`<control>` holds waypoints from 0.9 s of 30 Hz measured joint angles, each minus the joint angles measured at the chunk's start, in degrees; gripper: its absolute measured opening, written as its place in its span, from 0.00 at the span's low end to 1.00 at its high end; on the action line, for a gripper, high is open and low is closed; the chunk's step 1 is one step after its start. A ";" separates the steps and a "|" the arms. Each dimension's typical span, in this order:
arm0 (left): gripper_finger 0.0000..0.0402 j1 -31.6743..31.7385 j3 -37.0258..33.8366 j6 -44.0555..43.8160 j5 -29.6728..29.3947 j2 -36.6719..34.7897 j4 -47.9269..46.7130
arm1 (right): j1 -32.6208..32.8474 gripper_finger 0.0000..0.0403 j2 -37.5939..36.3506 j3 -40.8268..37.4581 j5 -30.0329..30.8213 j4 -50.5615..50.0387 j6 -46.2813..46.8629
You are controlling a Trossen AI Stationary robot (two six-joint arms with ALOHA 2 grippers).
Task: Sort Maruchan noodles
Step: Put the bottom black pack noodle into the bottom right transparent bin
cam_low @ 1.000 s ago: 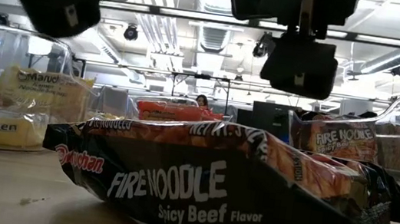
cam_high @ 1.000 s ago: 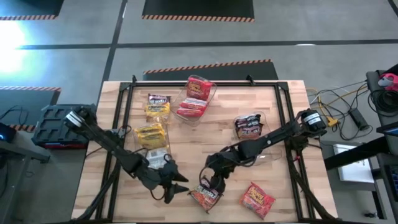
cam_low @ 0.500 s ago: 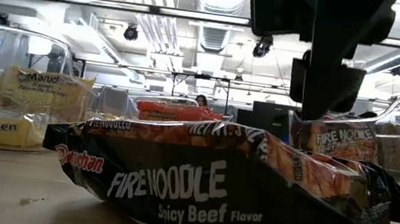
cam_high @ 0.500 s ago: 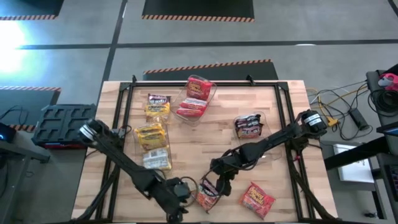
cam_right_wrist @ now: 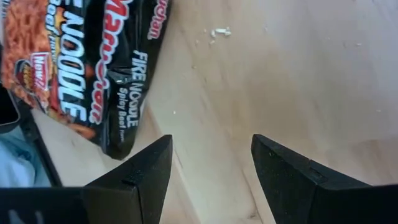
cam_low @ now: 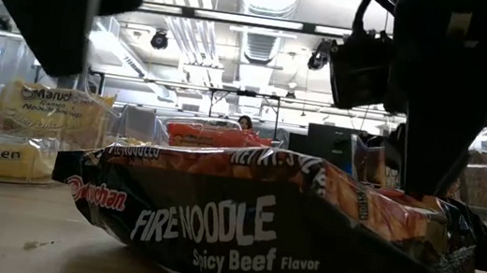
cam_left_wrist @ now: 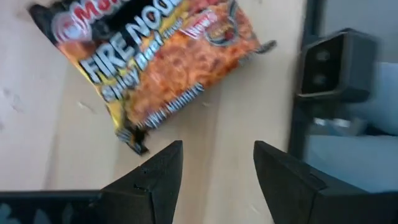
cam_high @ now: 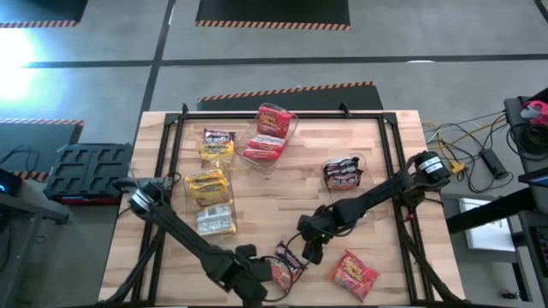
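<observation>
I'm mid-pickup on the dark Fire Noodle packet (cam_high: 286, 265) at the table's 6 o'clock edge. It lies flat on the wood, not held by anything. My left gripper (cam_high: 257, 287) sits just at the packet's 8 o'clock, fingers spread with bare table between them in the left wrist view, packet (cam_left_wrist: 155, 62) just ahead of the tips. My right gripper (cam_high: 310, 250) hangs at the packet's 1 o'clock, fingers (cam_right_wrist: 134, 180) also spread, nothing pinched, packet (cam_right_wrist: 81, 68) off to one side of them.

Rest of the noodles: a red packet (cam_high: 354, 274) loose at 5 o'clock on the table, yellow packets (cam_high: 208, 185) in a clear bin (cam_high: 216, 222) at 9 o'clock, one more yellow with a dark one (cam_high: 217, 145) at 10 o'clock, red ones (cam_high: 270, 130) in a bin at 12 o'clock, dark ones (cam_high: 342, 174) in a bin at 3 o'clock.

So the sort looks mostly done, I'd say two loose packets left. Next move as I judge it: pick one arm, centre its fingers over an edge of the dark packet, drop, pinch, then carry it to the 3 o'clock bin with the matching dark packets. Both arms crowd the same packet, so one should back off. Crinkly wrapper, a shallow pinch may slip.
</observation>
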 joint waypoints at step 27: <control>0.45 -0.79 2.68 11.10 -9.93 8.52 3.93 | 1.10 0.52 0.00 -0.19 4.66 5.91 -0.65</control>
